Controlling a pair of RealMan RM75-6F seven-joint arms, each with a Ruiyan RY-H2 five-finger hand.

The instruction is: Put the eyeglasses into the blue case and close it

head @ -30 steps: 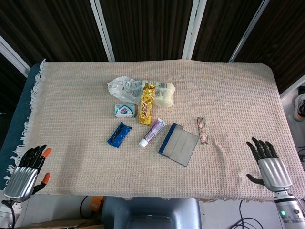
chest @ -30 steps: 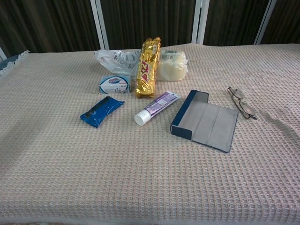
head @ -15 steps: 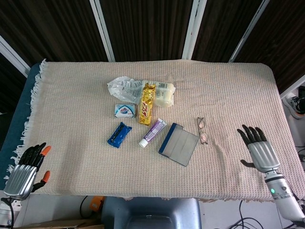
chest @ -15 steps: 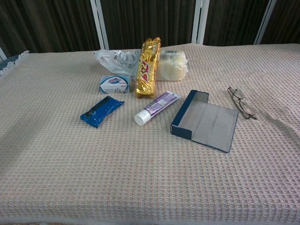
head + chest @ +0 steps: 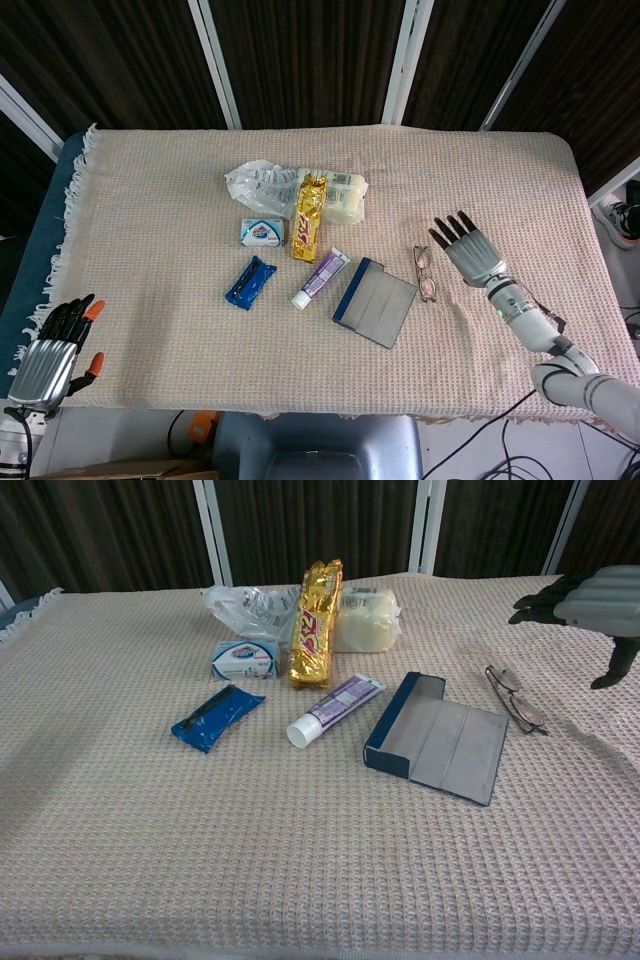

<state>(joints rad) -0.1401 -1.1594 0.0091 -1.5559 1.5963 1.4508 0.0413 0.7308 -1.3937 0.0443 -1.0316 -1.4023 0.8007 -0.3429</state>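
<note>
The eyeglasses (image 5: 424,272) (image 5: 516,699) lie folded on the cloth just right of the blue case (image 5: 374,302) (image 5: 437,739). The case lies open with its grey lining facing up. My right hand (image 5: 468,247) (image 5: 590,608) hovers open above the cloth just right of the glasses, fingers spread, touching nothing. My left hand (image 5: 58,344) is open at the near left edge of the table, far from both, and the chest view does not show it.
Left of the case lie a toothpaste tube (image 5: 320,277), a blue packet (image 5: 249,281), a soap box (image 5: 262,232), a gold snack bag (image 5: 308,216), a clear plastic bag (image 5: 259,184) and a pale bundle (image 5: 344,196). The beige cloth (image 5: 150,200) covers the table.
My right hand has swung from the near right edge up and leftward to beside the glasses, and now shows in the chest view. The left hand has barely shifted.
</note>
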